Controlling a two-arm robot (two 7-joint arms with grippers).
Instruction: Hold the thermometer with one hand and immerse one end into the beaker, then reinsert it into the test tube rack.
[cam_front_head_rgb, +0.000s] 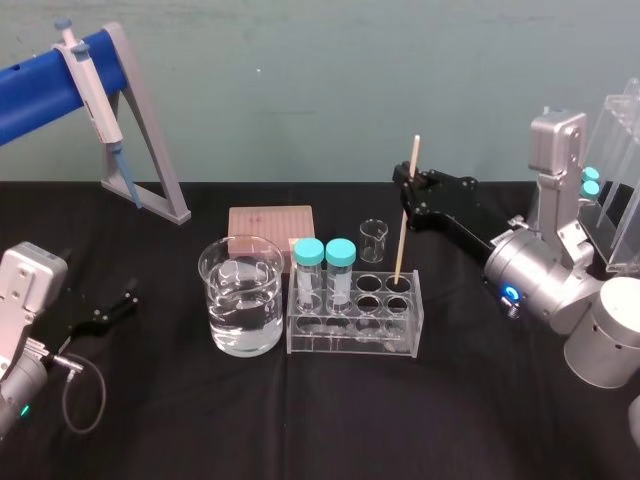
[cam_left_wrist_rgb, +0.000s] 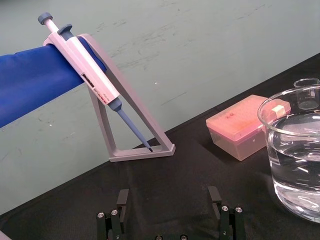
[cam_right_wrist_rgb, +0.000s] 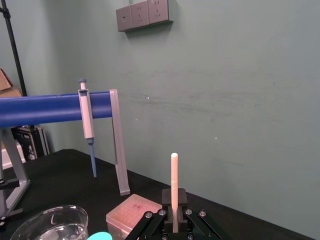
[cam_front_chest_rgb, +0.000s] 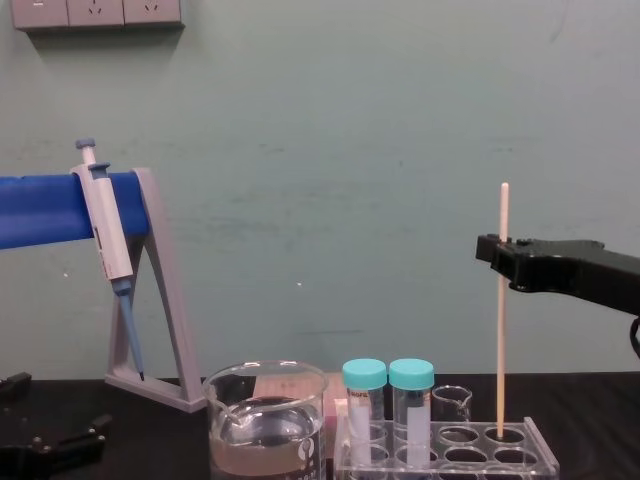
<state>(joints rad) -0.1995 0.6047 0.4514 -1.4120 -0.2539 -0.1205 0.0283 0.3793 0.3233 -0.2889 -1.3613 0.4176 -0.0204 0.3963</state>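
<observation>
The right claw (cam_front_head_rgb: 405, 197) is closed on the thermometer (cam_front_head_rgb: 402, 250), pinching it above mid-height. The thermometer stands nearly upright, its top clear above the claw and its foot straight below, in the corner hole of the rack (cam_front_head_rgb: 350, 340) beneath the claw. At the rack's far end from the claw stand two capped tubes (cam_front_head_rgb: 309, 268), and just past them is the beaker (cam_front_head_rgb: 228, 320).

With the thermometer in the hole and still gripped, this is the return. Lower straight along the thermometer's own line so the foot doesn't scrape the hole. Keep the pinch firm until it is down, as so thin a thermometer may swivel.

Farthest off, the left claw (cam_front_head_rgb: 112, 306) rests low with its fingers apart.
</observation>
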